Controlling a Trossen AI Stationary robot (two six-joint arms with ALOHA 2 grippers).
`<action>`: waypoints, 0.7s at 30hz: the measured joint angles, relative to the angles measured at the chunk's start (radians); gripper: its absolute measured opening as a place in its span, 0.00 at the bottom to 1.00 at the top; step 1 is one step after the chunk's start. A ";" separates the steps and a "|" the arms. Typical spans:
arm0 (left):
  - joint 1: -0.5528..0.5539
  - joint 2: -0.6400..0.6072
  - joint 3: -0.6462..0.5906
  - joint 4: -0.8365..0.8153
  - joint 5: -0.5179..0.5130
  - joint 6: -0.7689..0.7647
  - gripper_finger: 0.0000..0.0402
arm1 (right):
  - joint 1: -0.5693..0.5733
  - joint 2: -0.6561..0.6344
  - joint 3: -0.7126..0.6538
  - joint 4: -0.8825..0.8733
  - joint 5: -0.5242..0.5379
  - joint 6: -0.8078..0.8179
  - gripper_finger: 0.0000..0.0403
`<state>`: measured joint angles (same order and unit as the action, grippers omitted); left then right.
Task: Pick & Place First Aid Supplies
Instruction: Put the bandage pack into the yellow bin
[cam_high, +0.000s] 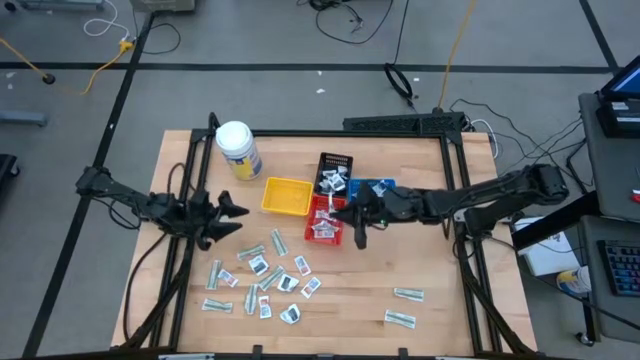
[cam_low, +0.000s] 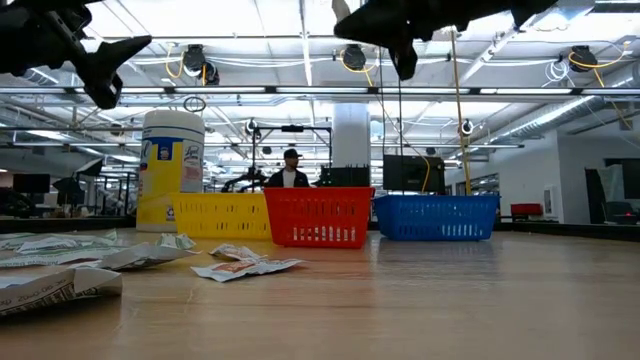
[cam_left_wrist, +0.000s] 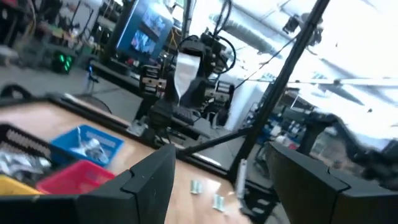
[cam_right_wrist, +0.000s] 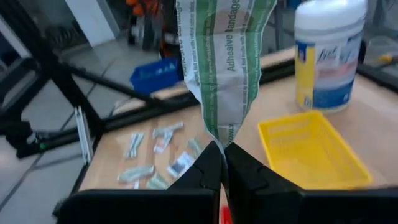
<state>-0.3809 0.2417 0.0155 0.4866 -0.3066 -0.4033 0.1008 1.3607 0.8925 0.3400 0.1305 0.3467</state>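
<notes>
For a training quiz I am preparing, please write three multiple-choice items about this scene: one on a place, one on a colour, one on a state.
1. Where is the right gripper?
A. by the red tray's edge, above the table
B. over the white jar
C. beyond the table's edge

2. What colour is the tray nearest the white jar?
A. blue
B. yellow
C. black

3. In what state is the right gripper?
A. open and empty
B. shut on nothing
C. shut on a green-and-white bandage wrapper

Answers:
1 A: the high view shows it beside the red tray, and the low view shows it raised.
2 B: the yellow tray lies next to the jar.
3 C: in the right wrist view the fingers pinch the wrapper's end.

The left gripper waits open at the table's left side.
</notes>
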 joint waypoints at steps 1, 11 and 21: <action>0.000 0.000 0.002 -0.002 -0.001 0.032 0.64 | -0.008 0.000 0.000 0.018 0.000 0.000 0.00; 0.000 0.198 0.288 -0.281 -0.015 0.201 0.64 | -0.108 0.038 0.076 0.041 -0.173 -0.022 0.00; 0.040 0.596 0.572 -0.186 -0.041 0.240 0.64 | -0.126 0.199 0.268 0.003 -0.400 -0.105 0.00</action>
<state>-0.3412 0.8378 0.5879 0.3008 -0.3475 -0.1628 -0.0248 1.5593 1.1602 0.3428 -0.2697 0.2420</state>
